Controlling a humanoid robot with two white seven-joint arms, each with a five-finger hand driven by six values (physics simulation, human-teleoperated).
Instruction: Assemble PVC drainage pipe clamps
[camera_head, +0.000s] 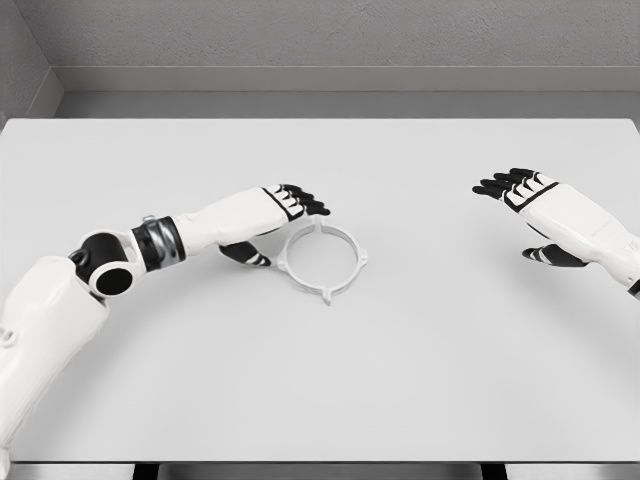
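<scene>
Left hand (285, 215) beside clamp ring (323, 260) (fingers spread)

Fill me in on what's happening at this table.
A two-armed humanoid robot is working at a white table. Its left hand is at the rim of a white ring-shaped pipe clamp lying flat, fingers extended, not visibly gripping it. The right hand is open, apart on the right side, holding nothing.

A single view, from the robot's head, looks forward and steeply down onto the white worktop (450, 380), near enough that it fills most of the frame; its far edge is separated from a grey wall (340, 35) by a strip of floor, and both arms enter from the lower sides
</scene>
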